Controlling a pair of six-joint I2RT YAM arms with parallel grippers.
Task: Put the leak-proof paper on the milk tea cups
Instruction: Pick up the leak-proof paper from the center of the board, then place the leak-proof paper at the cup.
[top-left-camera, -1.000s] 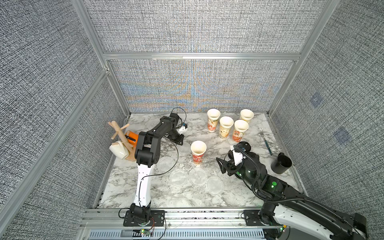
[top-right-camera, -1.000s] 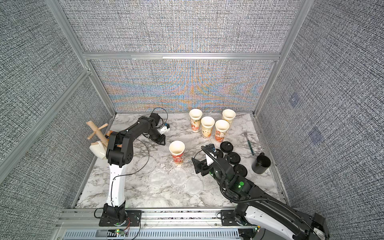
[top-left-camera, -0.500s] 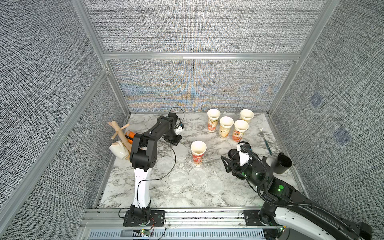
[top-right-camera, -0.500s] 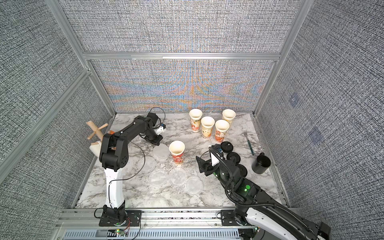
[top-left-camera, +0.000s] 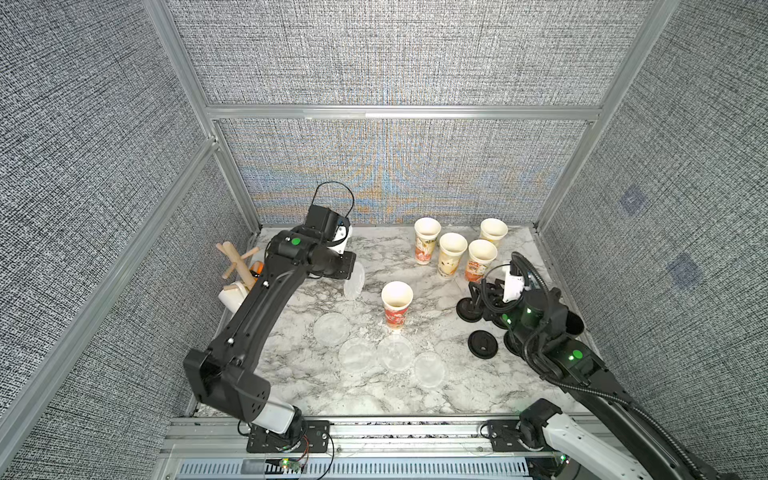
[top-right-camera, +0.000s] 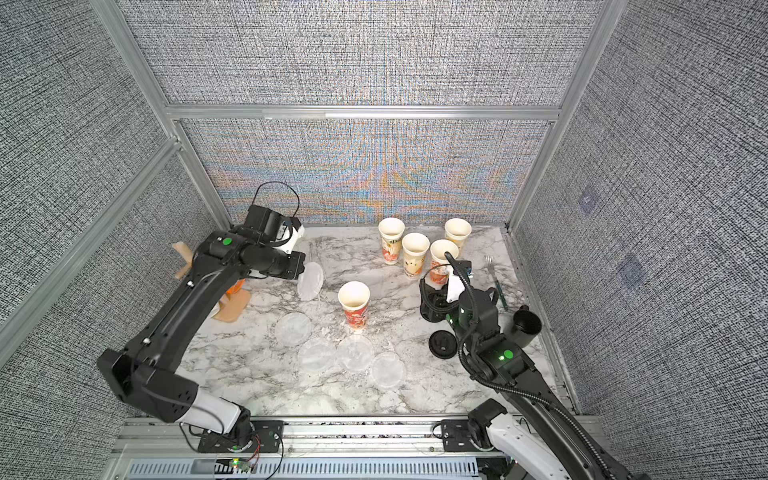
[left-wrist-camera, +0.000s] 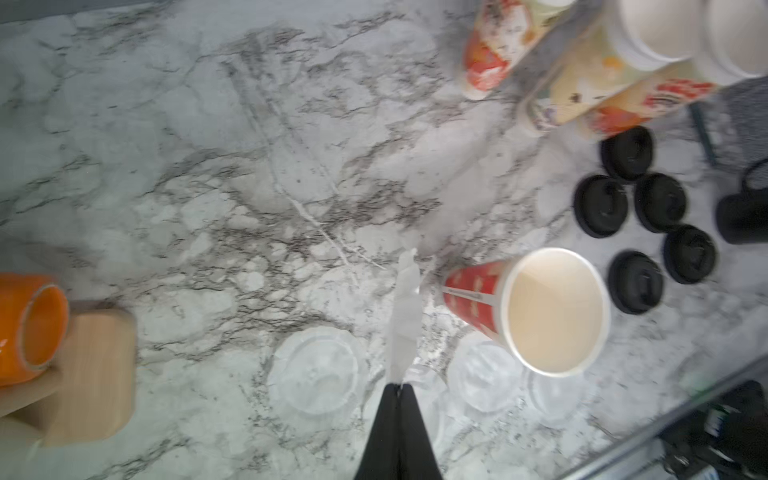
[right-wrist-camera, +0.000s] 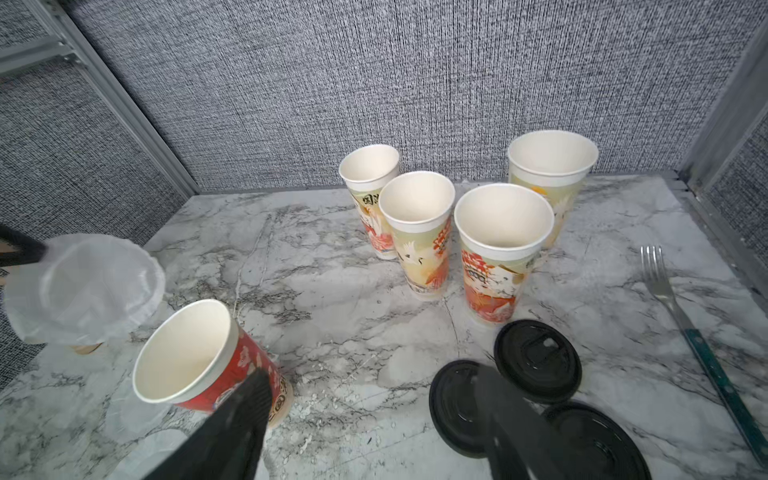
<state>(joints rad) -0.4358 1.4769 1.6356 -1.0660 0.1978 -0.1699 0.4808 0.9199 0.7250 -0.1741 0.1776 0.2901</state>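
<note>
Unreadable characters on milk tea cups (right-wrist-camera: 490, 282)

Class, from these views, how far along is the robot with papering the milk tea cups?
Done: nothing; the lone cup and four back cups stand uncovered. In hand: left gripper shut on one paper disc near the lone cup. Left: four discs lie on the table.

Marble table (top-left-camera: 469, 395). I count five black lids (left-wrist-camera: 600, 205), flat and clustered at right. Black mug (top-right-camera: 525, 328) and fork (right-wrist-camera: 656, 274) lie beside them. Wooden rack (top-left-camera: 237, 264) stands far left, with an orange cup (left-wrist-camera: 33, 328) against its base.
</note>
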